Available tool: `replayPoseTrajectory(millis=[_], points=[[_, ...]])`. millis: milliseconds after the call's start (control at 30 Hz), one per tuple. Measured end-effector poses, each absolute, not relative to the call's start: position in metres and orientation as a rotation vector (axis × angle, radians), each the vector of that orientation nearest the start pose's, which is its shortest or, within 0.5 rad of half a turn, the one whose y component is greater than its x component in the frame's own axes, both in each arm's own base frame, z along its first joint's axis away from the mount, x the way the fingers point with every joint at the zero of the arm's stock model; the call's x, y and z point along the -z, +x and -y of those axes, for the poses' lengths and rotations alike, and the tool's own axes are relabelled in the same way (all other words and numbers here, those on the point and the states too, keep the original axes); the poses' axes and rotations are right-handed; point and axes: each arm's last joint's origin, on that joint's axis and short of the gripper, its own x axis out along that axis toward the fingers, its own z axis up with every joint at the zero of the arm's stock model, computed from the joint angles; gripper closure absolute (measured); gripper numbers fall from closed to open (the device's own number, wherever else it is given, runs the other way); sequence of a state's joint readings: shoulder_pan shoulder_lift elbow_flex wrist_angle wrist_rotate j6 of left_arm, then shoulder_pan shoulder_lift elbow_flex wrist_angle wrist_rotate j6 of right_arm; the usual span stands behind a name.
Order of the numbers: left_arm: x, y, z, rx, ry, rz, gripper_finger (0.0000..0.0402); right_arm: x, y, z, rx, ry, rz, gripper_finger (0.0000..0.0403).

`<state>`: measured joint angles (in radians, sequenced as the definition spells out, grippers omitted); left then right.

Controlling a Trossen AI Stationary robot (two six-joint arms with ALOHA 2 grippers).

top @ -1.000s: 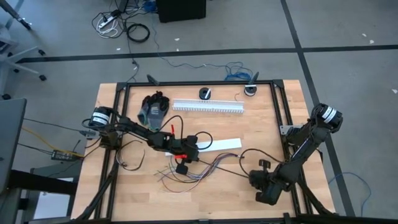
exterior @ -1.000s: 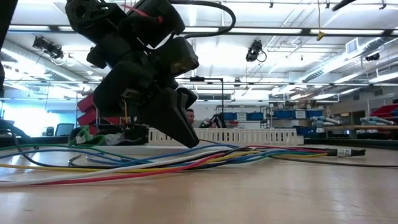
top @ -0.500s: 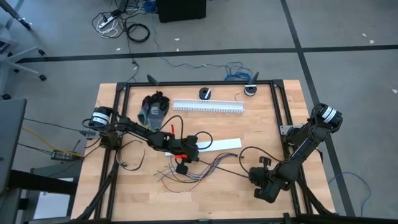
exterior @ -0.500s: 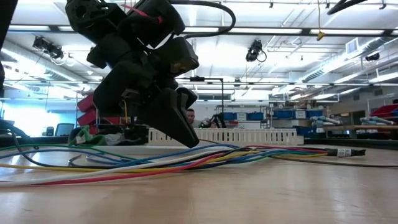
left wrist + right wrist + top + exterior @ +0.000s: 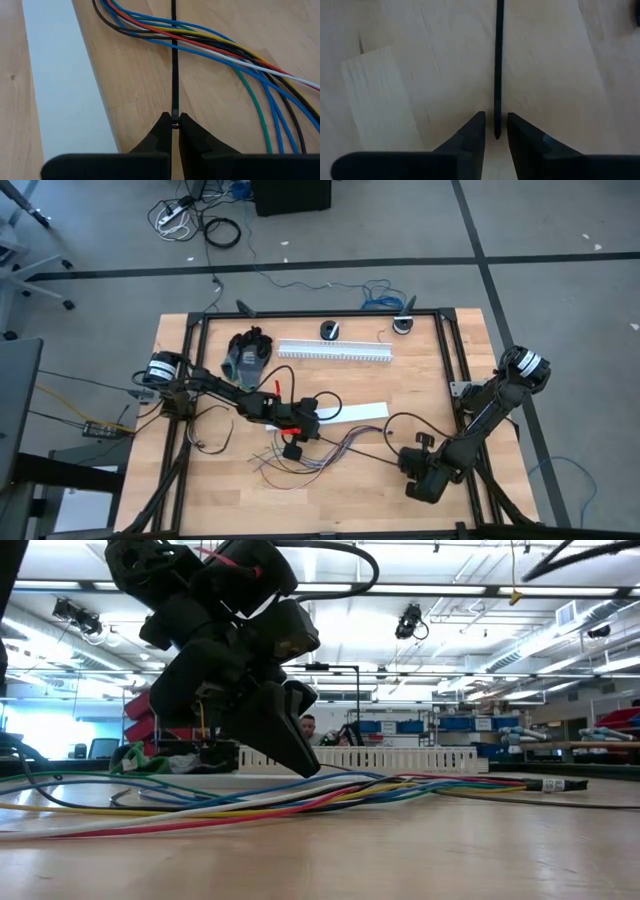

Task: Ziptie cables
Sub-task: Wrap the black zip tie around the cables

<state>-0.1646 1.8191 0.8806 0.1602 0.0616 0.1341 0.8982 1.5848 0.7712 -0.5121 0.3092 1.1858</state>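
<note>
Overhead, table-level, two close wrist views

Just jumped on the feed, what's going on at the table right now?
The left gripper sits mid-table, shut on a black zip tie that crosses a bundle of coloured cables on the wooden table. The right gripper is near the table's front right, fingers slightly apart around the end of the same black zip tie lying on the wood; whether it grips it is unclear. The cables are not yet cinched.
</note>
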Motion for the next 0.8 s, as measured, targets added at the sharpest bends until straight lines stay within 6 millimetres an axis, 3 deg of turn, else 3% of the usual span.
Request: replayPoseTrajectory(millis=[133, 267, 433, 800], points=[[-0.129, 0.342, 0.059, 0.267, 0.167, -0.764, 0.0401, -0.136, 0.168, -0.195, 0.201, 0.319, -1.168, 0.0338], [-0.129, 0.342, 0.059, 0.266, 0.167, -0.763, 0.0401, -0.135, 0.168, -0.196, 0.188, 0.328, -1.176, 0.0392], [-0.129, 0.342, 0.058, 0.266, 0.167, -0.763, 0.0401, -0.137, 0.170, -0.196, 0.184, 0.351, -1.186, 0.0402], [-0.130, 0.342, 0.059, 0.266, 0.166, -0.758, 0.0401, -0.175, 0.203, -0.198, 0.092, 0.312, -1.078, 0.0402]])
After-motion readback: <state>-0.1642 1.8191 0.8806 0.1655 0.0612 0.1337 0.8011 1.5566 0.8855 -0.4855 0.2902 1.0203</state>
